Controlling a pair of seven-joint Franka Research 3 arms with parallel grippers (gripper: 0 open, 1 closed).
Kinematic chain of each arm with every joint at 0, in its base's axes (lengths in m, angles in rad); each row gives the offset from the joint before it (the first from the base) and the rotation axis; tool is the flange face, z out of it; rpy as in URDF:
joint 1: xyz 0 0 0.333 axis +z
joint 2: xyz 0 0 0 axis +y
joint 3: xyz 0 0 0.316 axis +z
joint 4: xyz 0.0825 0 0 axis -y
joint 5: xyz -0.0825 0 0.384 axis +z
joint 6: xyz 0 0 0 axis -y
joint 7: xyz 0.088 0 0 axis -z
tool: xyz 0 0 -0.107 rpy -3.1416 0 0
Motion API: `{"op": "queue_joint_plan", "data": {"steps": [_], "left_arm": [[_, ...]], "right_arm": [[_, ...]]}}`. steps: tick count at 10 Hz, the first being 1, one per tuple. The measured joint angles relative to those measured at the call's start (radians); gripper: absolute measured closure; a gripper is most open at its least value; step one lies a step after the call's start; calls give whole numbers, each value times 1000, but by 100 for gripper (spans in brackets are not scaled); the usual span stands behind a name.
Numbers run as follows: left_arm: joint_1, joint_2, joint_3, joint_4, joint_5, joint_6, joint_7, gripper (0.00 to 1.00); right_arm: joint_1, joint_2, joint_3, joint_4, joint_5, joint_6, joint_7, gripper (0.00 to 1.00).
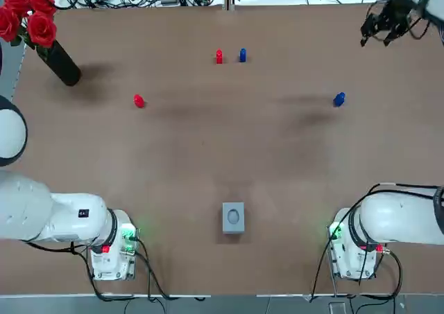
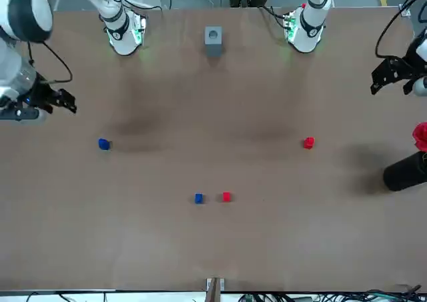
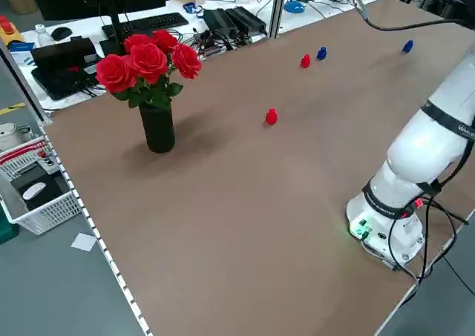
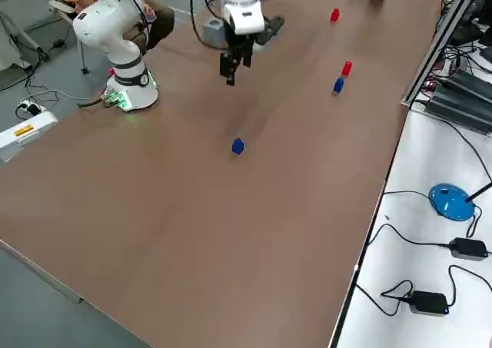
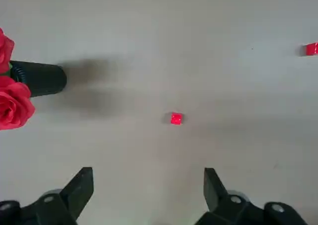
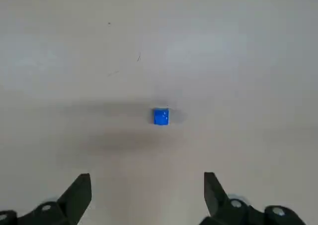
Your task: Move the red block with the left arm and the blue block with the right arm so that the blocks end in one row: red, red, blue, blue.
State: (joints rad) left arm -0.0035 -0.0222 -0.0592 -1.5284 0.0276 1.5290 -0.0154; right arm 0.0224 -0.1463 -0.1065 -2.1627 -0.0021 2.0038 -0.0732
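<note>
Red block [image 5: 176,118] and blue block [image 6: 160,116] are flanking the middle pair [image 1: 219,57]; left gripper [image 5: 148,178] and right gripper [image 6: 146,178] are hovering, jaws apart: centre each before descending.

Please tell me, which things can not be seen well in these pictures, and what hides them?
1) Left gripper: absent from the top view; only white arm links show at its left edge.
2) Vase of roses: cut by the front view's right edge and the right side view's top edge.
3) Grey box between the arm bases: too small in every view to tell what it is.
</note>
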Motion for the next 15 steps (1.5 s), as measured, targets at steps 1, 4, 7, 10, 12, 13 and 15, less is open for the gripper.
{"op": "queue_joint_plan", "data": {"steps": [1,4,7,10,12,13,15], "left_arm": [[0,3,0,-20,0,28,0,1],[-2,13,-1,-146,0,167,0,1],[-5,19,-4,-296,-1,312,-3,1],[-7,24,-4,-454,-1,509,-4,1],[-7,46,-4,-510,-1,576,-4,2],[-7,67,-4,-516,-1,603,-4,2],[-7,106,-4,-524,-1,658,-4,2]], "right_arm": [[-1,5,-2,-77,0,110,0,0],[-2,86,-5,-180,17,317,3,0],[-3,224,-5,-181,27,433,3,2],[-3,333,-5,-204,28,565,3,5],[-3,362,-5,-216,28,589,3,9],[-4,363,-6,-217,28,589,3,14],[-11,367,-6,-221,28,589,3,28]]}}
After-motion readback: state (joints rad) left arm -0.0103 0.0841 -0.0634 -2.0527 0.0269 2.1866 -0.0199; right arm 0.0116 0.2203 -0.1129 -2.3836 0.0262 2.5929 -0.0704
